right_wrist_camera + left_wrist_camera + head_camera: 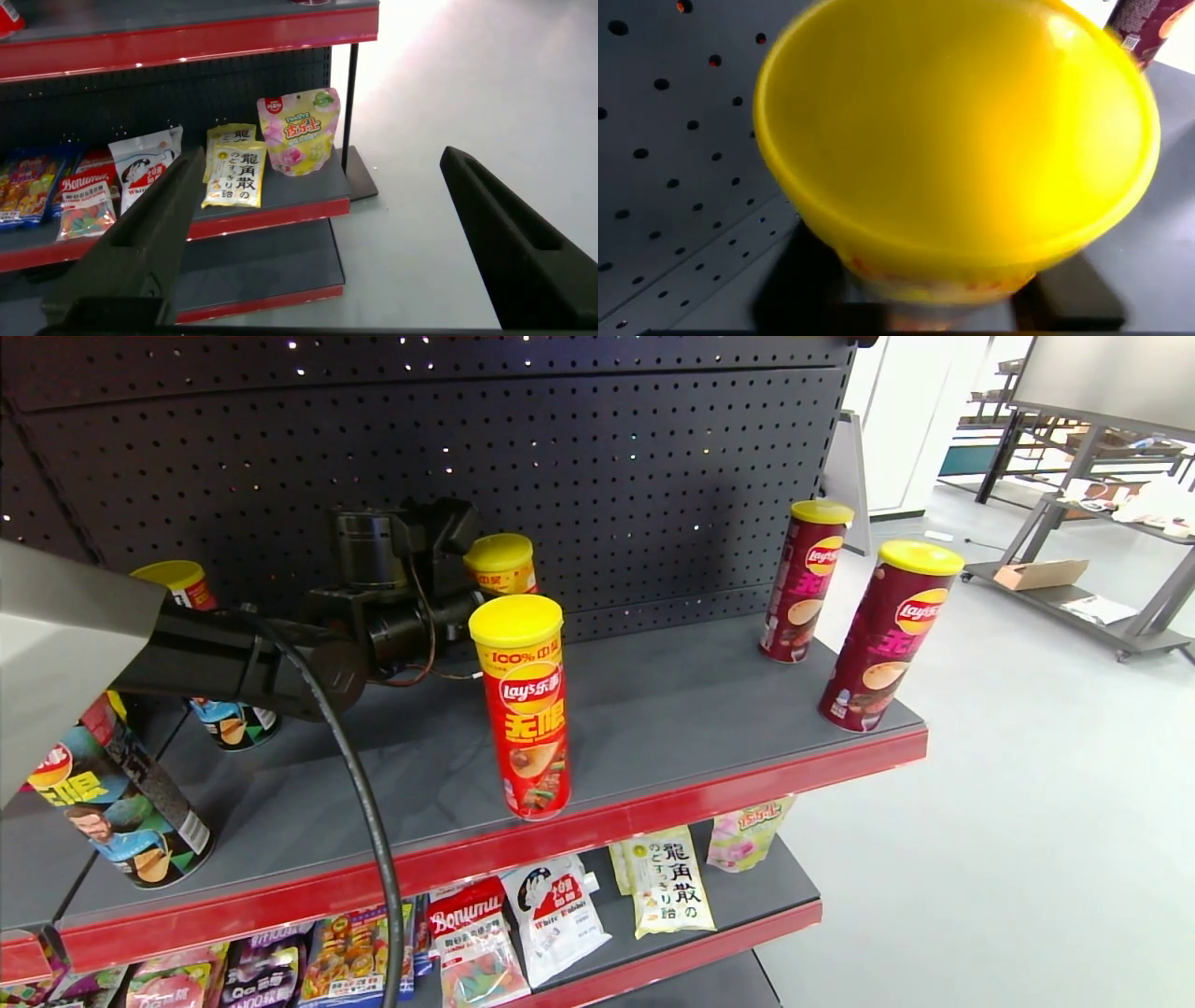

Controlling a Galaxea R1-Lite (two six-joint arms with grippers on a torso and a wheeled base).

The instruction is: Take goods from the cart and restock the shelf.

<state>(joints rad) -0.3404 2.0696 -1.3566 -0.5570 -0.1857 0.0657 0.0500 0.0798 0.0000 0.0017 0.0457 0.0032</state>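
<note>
Yellow-lidded, the can being released is upright just behind the front red can, with the left gripper opening around its body from that can's left side (dark fingers flank it up close). Its long axis is vertical. The right gripper, spread wide and empty, hangs well below the front red can, facing the lower shelf.
</note>
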